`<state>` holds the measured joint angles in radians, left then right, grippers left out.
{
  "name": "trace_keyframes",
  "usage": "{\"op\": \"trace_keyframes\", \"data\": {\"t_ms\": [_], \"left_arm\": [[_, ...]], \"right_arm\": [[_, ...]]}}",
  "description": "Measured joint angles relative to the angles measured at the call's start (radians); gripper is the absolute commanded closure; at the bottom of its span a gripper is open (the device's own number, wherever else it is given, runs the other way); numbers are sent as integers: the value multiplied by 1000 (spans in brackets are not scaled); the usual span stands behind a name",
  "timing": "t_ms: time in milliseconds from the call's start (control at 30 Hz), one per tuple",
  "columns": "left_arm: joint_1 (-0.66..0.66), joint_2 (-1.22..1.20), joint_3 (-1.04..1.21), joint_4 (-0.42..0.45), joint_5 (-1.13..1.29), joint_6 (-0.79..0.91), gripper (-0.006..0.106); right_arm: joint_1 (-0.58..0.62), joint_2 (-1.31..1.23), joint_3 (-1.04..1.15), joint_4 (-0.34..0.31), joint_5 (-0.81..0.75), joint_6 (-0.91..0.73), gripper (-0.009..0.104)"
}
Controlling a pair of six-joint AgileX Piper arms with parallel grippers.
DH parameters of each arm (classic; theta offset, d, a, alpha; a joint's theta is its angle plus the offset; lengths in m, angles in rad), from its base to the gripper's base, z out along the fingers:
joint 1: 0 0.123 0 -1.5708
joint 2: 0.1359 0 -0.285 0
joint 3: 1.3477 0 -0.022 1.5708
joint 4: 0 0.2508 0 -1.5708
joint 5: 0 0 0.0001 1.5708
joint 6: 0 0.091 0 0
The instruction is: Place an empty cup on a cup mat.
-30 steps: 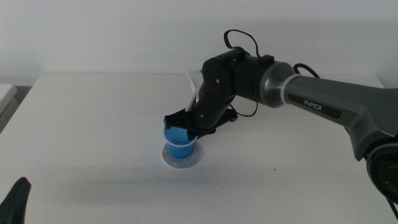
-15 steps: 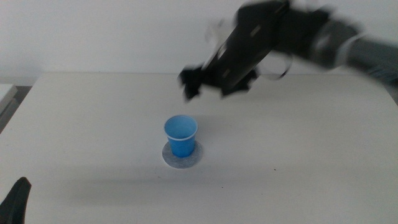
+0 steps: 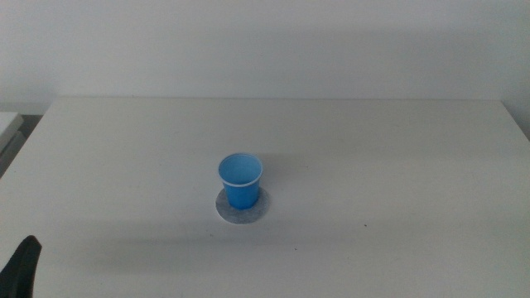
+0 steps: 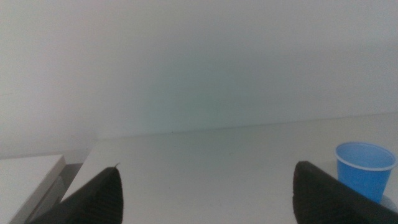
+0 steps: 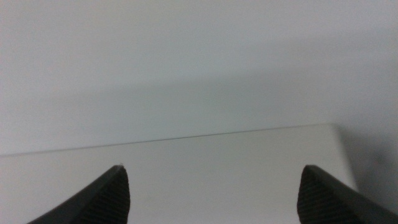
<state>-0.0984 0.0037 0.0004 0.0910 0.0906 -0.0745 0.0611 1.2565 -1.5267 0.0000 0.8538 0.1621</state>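
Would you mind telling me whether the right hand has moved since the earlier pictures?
Yes. It rose away from the cup on the cup mat and left the middle view.

We see only one obstacle on the white table (image 3: pixel 397 165): the cup (image 3: pixel 240 180), standing upright on the cup mat (image 3: pixel 243 208) near the middle. On every side of that pair the tabletop lies bare, so we find open passage from left, right, front and back. The left gripper (image 4: pixel 208 190) has its jaws spread wide with nothing between them; the right gripper (image 5: pixel 211 190) likewise faces bare table and wall.
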Motion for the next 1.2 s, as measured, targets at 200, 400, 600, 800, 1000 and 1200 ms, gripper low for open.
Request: {"op": "trace_keyframes", "data": {"t_ms": [200,400,600,800,1000,1200], "left_arm": [[0,0,0,0,0,0,7],[0,0,0,0,0,0,7],[0,0,0,0,0,0,7],[0,0,0,0,0,0,7],[0,0,0,0,0,0,7],[0,0,0,0,0,0,7]], "right_arm": [[-73,-308,393,-36,-190,-19,13],[-73,-545,700,-107,-299,-21,13],[-75,-754,881,-180,-325,-22,13],[-75,-971,1091,-122,-350,-19,13],[-75,-1197,1300,-115,-345,-17,13],[-77,-1252,1406,-98,-499,-17,13]]}}
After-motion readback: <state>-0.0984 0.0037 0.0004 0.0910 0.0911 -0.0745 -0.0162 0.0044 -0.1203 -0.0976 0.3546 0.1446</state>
